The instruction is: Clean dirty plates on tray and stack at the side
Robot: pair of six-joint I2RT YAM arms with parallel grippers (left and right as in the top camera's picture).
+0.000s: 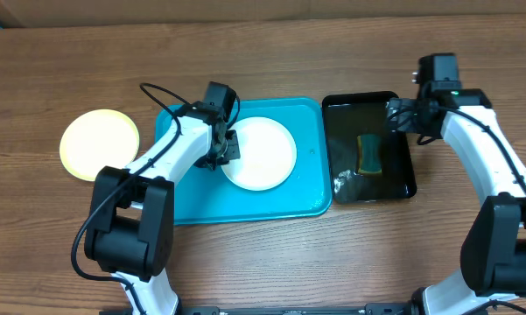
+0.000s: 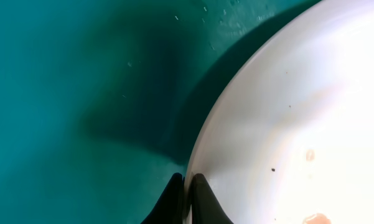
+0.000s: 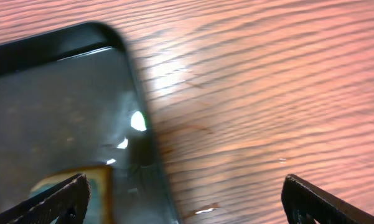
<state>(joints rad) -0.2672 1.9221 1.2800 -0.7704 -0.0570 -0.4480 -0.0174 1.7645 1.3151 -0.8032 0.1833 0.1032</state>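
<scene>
as the white plate (image 1: pixel 263 150) lies flat, the tray (image 1: pixel 263 203) runs left-right.

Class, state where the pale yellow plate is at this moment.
Overhead view: the pale yellow plate lies on the wooden table at the left side, just outside the turquoise tray.

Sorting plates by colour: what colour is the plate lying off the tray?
The plate is pale yellow-green; the overhead view shows it best.
</scene>
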